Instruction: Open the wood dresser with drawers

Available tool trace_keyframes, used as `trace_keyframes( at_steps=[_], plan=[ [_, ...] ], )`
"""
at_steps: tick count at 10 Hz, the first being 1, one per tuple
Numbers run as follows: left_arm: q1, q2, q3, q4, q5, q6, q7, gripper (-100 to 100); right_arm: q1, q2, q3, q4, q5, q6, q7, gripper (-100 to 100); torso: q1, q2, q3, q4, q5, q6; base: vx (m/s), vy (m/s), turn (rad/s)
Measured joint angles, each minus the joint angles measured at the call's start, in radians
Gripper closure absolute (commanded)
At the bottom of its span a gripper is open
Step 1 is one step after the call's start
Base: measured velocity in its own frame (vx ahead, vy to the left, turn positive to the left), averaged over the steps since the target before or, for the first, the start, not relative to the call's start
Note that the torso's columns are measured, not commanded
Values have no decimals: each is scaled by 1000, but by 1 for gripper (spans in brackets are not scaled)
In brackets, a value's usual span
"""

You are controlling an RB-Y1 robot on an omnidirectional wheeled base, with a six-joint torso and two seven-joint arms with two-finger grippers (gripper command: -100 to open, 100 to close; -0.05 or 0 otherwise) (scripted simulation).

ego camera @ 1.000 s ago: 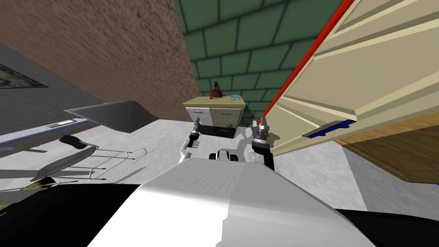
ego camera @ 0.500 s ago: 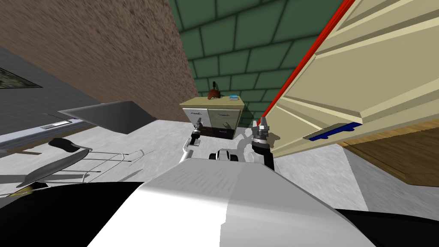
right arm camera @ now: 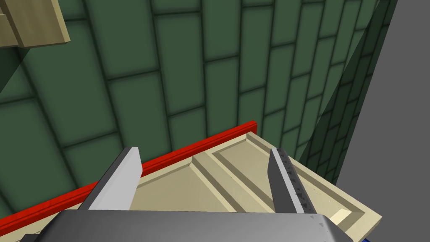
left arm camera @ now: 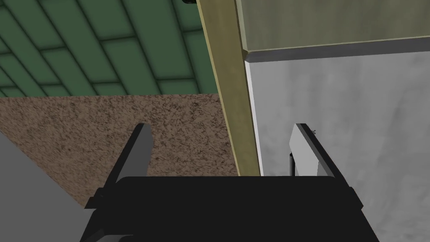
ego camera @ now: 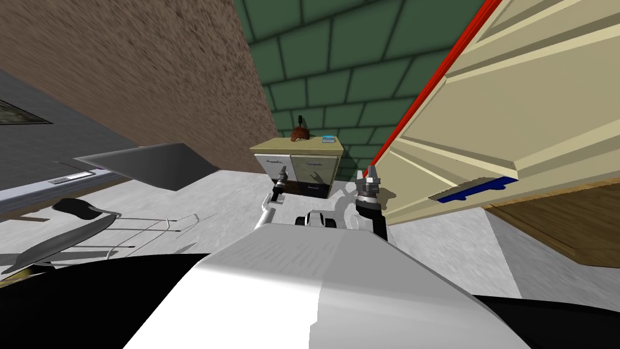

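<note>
The dresser (ego camera: 296,163) stands ahead against the green tiled wall, with a tan top, a grey and a beige drawer front above and dark fronts below. My left gripper (ego camera: 281,177) is held out in front of its grey drawer, still apart from it. In the left wrist view the left gripper (left arm camera: 220,126) is open, with the dresser's tan edge (left arm camera: 229,84) and its grey front (left arm camera: 336,109) beyond the fingers. My right gripper (ego camera: 369,174) is raised beside a cream door. The right wrist view shows this gripper (right arm camera: 203,150) open with nothing between its fingers.
A large cream panelled door (ego camera: 484,121) with a red edge and a blue handle (ego camera: 472,189) stands close on my right. A chair (ego camera: 79,224) and a grey tabletop (ego camera: 151,163) lie to the left. A brown item (ego camera: 298,134) and a small blue one (ego camera: 328,139) sit on the dresser.
In the head view the chair and dresser have slid left and the door's blue handle right, so I have turned or moved. My left gripper has reached a little further towards the dresser. The right gripper looks unchanged.
</note>
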Motion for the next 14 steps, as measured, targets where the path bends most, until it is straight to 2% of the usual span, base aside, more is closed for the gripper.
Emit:
trace_keyframes(
  at_steps=[8, 10, 14],
  plan=[
    [-125, -47, 18, 192, -34, -7, 17, -100, 0, 0, 0, 0, 0, 0, 0, 0, 0, 2, 1, 0, 0, 0, 67, -49, -6],
    [-155, -73, 21, 235, -43, -4, 23, -100, 0, 0, 0, 0, 0, 0, 0, 0, 2, 1, 1, 0, 0, 0, 78, -37, -6],
    [-201, -155, 27, 306, -57, -5, 31, -100, 0, 0, 0, 0, 0, 0, 0, 0, 1, 3, 2, 1, 0, 0, 43, -33, -3]
  ],
)
